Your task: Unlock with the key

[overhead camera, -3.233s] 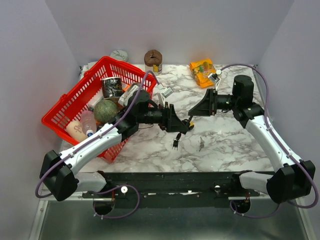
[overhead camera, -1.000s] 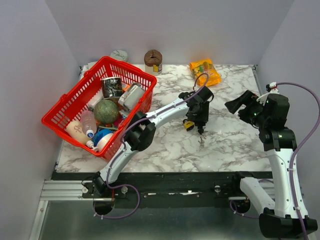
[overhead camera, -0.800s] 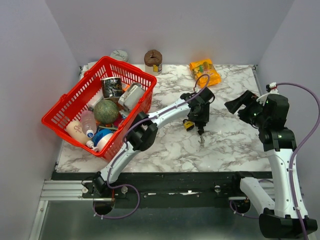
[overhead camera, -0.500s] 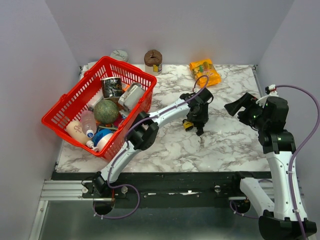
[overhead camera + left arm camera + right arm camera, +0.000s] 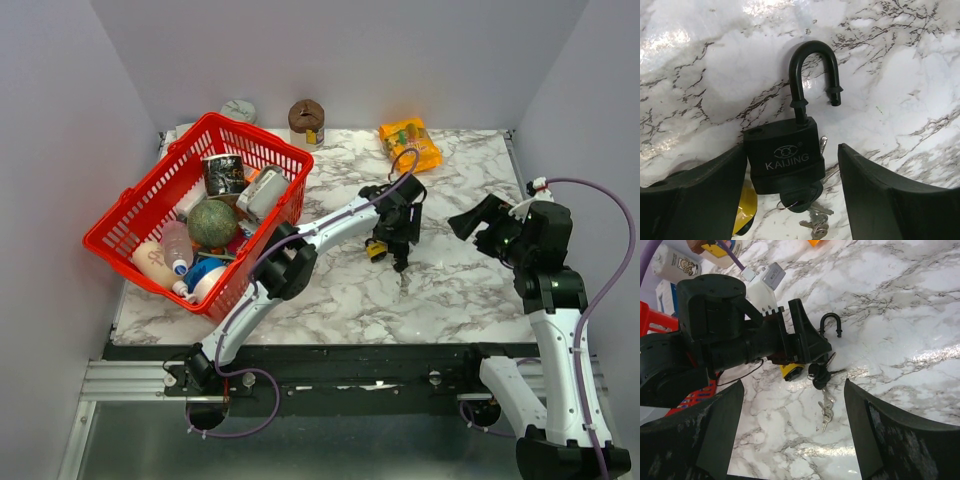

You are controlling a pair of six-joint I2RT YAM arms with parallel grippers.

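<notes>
On veined marble (image 5: pixel 900 75): matte black padlock (image 5: pixel 784 155), U-shackle (image 5: pixel 812 50) open, key (image 5: pixel 802 192) seemingly inserted.

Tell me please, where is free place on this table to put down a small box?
Bare marble lies along the near edge of the table, in front of the keys, and at the back between red basket and orange packet. Crowded: the middle, with padlock, keys, left fingers.

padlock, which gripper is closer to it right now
Left. The left gripper straddles the padlock, a finger on each side of its body; the right gripper hangs open well off to the right.
</notes>
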